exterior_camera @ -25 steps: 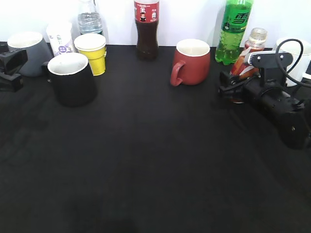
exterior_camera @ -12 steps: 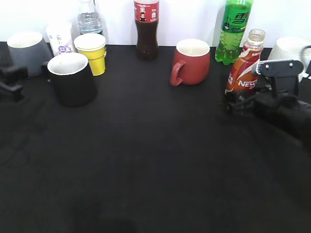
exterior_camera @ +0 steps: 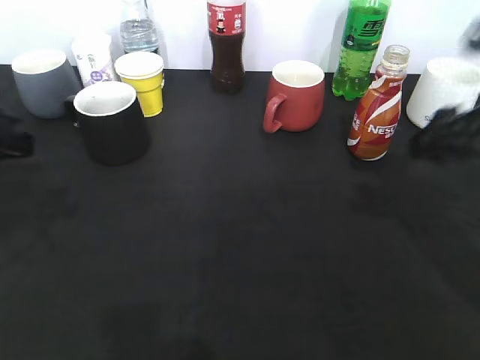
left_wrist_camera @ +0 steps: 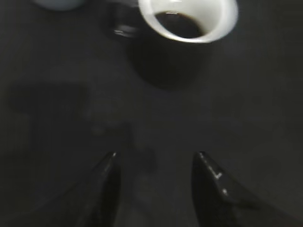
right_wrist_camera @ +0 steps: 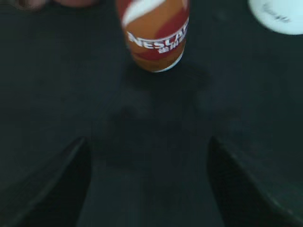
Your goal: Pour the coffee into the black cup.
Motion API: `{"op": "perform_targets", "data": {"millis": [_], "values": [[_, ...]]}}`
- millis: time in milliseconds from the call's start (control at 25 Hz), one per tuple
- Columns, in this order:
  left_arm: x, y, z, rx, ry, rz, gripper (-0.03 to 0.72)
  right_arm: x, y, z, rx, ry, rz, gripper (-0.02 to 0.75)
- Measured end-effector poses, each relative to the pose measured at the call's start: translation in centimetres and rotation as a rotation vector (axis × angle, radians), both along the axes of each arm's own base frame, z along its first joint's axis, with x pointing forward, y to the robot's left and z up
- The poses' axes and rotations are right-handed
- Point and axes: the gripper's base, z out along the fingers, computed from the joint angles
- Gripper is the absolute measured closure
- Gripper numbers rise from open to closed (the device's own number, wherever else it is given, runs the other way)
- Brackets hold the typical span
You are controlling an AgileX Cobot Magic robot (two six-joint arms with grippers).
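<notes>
The coffee bottle (exterior_camera: 376, 105) stands upright and uncapped on the black table at right; its wrap shows at the top of the right wrist view (right_wrist_camera: 154, 35). The black cup (exterior_camera: 111, 121) stands at left, and in the left wrist view (left_wrist_camera: 187, 33) it holds dark liquid. My right gripper (right_wrist_camera: 149, 146) is open and empty, drawn back from the bottle; in the exterior view it is a dark blur at the right edge (exterior_camera: 450, 131). My left gripper (left_wrist_camera: 155, 158) is open and empty, short of the cup; it shows at the left edge of the exterior view (exterior_camera: 11, 142).
Along the back stand a grey mug (exterior_camera: 41, 81), a yellow paper cup (exterior_camera: 142, 81), a water bottle (exterior_camera: 139, 30), a cola bottle (exterior_camera: 226, 45), a red mug (exterior_camera: 294, 96), a green soda bottle (exterior_camera: 361, 49) and a white mug (exterior_camera: 444, 90).
My right gripper has let go of the coffee bottle and pulled back to the right edge; the bottle now stands upright alone. My left gripper has drawn back toward the left edge.
</notes>
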Motion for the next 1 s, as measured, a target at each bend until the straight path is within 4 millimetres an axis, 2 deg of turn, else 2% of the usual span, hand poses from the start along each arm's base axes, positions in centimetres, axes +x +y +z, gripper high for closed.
{"op": "perform_targets", "data": {"millis": [120,240,280,360,480,560,640,1000], "values": [[-4.3,1.4,2.8,0.032,-0.044,-0.048,0.364,-4.5,-0.5,4.5,0.095,0.003,0.007,0.15],[-10.1,3.9,5.2,0.027,-0.139,-0.061,0.384,-10.8,-2.2,7.4,0.083,-0.042,0.046,0.15],[-11.7,4.5,5.3,0.018,-0.177,-0.062,0.388,-12.5,-2.9,7.4,0.042,-0.058,0.049,0.15],[-14.4,5.7,4.0,0.028,-0.198,-0.073,0.39,-15.9,-4.4,6.1,-0.017,-0.112,0.04,0.15],[-17.1,6.8,2.1,0.036,-0.218,-0.082,0.39,-19.5,-5.9,3.4,-0.046,-0.178,0.009,0.15],[-17.9,7.2,1.1,0.052,-0.236,-0.099,0.396,-20.6,-6.7,2.2,-0.072,-0.212,-0.044,0.15],[-17.9,7.1,0.1,0.067,-0.218,-0.121,0.4,-20.8,-7.2,2.0,-0.088,-0.224,-0.083,0.15],[-17.9,7.0,0.1,0.069,-0.219,-0.14,0.441,-20.8,-7.2,2.0,-0.089,-0.223,-0.092,0.15]]}}
